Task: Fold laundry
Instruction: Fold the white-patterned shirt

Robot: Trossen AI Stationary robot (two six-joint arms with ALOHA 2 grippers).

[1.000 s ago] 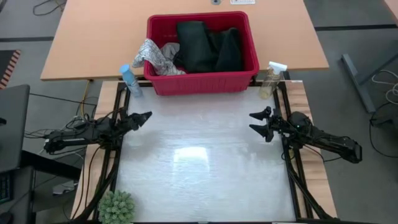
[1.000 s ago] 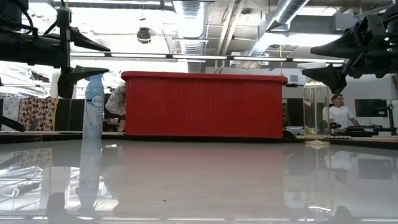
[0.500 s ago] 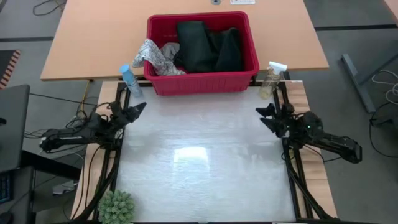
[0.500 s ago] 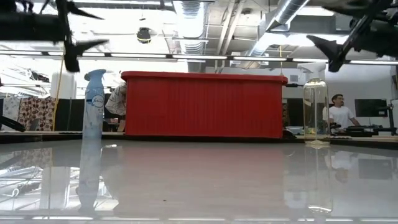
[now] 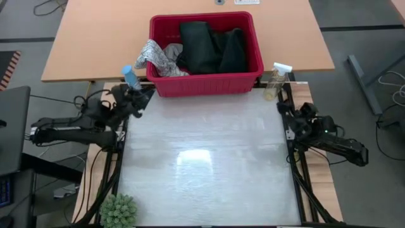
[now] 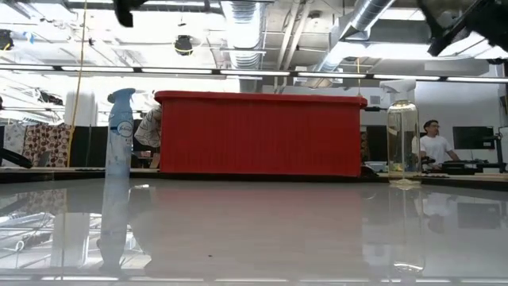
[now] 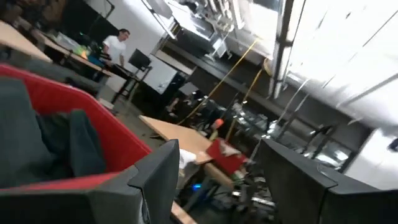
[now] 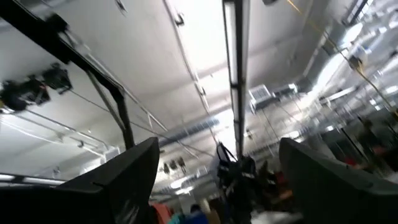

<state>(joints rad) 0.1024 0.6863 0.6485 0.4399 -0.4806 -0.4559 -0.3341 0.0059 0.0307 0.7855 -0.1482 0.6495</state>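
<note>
The laundry lies in a red basket (image 5: 253, 71) at the table's far edge. Dark jeans (image 5: 209, 47) fill its middle and right. A white cloth with grey leaf print (image 5: 158, 58) lies at its left and droops over the rim. My left gripper (image 5: 142, 98) hovers open just before the basket's near left corner, raised off the table. Its wrist view looks over the basket wall (image 7: 118, 146) onto the dark garments (image 7: 37, 143). My right gripper (image 5: 288, 114) stands open at the table's right side, tipped upward. Its fingers (image 8: 124, 174) frame the ceiling and some of the room's clutter.
A blue spray bottle (image 5: 131, 77) stands close beside my left gripper. A clear spray bottle (image 5: 276, 79) stands at the basket's near right corner. A small green plant (image 5: 118, 210) sits at the near left. The white work surface (image 5: 202, 158) lies between the arms.
My left gripper has risen and gone toward the far edge, up to the basket's near left corner, rolling as it went. My right gripper has tipped its fingers upward and drawn back toward the table's right edge. Both stay open.
</note>
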